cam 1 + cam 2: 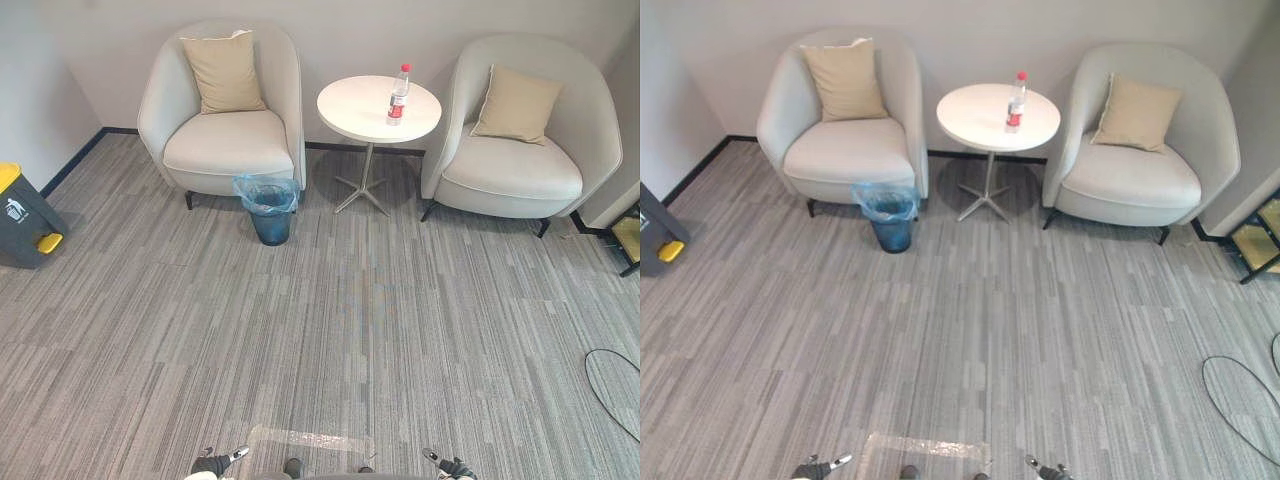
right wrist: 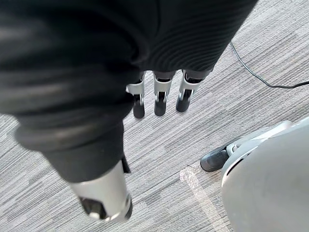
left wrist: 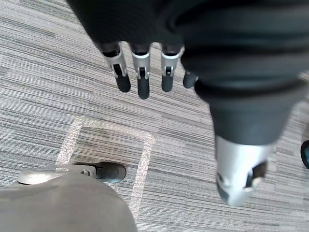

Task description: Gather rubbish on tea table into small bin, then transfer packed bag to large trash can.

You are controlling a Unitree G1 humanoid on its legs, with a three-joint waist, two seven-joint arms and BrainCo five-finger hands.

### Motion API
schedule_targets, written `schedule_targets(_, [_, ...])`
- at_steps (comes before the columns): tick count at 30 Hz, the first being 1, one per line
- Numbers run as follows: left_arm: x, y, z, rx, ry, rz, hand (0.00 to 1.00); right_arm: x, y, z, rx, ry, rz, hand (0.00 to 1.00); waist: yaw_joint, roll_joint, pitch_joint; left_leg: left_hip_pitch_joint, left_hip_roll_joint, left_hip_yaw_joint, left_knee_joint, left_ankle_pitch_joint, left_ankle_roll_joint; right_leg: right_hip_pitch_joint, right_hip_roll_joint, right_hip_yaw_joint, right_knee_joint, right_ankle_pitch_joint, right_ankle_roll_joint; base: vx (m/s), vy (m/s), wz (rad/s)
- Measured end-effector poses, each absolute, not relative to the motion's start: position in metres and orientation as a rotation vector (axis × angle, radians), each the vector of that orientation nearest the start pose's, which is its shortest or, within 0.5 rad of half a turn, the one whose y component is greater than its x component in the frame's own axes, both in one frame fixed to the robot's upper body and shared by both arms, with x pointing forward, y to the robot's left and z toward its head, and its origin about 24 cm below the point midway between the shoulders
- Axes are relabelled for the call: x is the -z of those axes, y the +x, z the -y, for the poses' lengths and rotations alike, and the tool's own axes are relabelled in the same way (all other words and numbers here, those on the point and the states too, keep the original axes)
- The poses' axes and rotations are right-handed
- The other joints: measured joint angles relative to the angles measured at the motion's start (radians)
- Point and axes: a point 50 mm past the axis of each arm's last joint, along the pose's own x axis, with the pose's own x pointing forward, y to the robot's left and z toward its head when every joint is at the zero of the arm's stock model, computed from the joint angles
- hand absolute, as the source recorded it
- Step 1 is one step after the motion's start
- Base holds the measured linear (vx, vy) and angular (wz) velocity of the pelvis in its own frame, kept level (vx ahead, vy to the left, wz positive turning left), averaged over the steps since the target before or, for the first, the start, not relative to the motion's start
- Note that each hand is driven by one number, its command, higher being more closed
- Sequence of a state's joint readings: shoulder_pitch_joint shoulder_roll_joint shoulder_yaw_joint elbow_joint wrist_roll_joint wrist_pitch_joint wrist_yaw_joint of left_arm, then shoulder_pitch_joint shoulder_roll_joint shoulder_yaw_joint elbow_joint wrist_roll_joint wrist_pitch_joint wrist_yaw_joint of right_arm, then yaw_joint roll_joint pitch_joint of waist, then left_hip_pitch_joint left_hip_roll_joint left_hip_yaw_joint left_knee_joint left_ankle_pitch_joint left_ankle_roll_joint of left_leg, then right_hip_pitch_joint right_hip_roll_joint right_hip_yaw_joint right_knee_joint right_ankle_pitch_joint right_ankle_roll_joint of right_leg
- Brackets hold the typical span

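Observation:
A clear plastic bottle with a red cap and red label stands upright on the round white tea table between two armchairs. A small dark bin lined with a blue plastic bag sits on the carpet left of the table, by the left armchair. A large grey trash can with a yellow lid and pedal stands at the far left wall. My left hand hangs low over the carpet with straight fingers and holds nothing. My right hand hangs likewise, fingers straight and empty. Both hands are far from the table.
Two light grey armchairs with beige cushions flank the table against the back wall. A yellow-topped stand sits at the right edge. A taped rectangle marks the grey striped carpet near me. Wide open carpet lies between me and the furniture.

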State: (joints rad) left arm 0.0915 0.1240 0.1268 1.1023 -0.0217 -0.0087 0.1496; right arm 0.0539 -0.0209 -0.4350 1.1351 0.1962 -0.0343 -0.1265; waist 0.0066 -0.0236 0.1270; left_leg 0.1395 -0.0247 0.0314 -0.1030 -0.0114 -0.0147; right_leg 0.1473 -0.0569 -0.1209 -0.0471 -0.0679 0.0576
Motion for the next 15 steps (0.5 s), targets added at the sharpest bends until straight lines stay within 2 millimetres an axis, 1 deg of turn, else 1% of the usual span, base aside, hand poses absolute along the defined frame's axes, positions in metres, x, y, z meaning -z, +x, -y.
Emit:
schedule_targets(10, [0.1631,0.0758,-0.2215,-0.330,0.124,-1.177,0.00,0.1669,0.0775,0.2076,0.632,0.316,-1.121,0.00,-0.001,-0.001,0.001,0.000,0.001,0.009,0.000,-0.002,-0.002,0.004,0.001,0.005,-0.013,0.005,-0.001,0.00,0.000,0.00])
schedule_targets(15, [0.1630,0.0763,-0.2215,-0.316,0.136,-1.177,0.00,0.1673,0.0789,0.2065,0.622,0.318,-1.126,0.00,-0.001,-0.001,0.001,0.000,0.006,0.030,0.000,-0.005,-0.005,-0.005,0.006,0.025,-0.014,0.010,-0.004,-0.02,-0.020,-0.12])
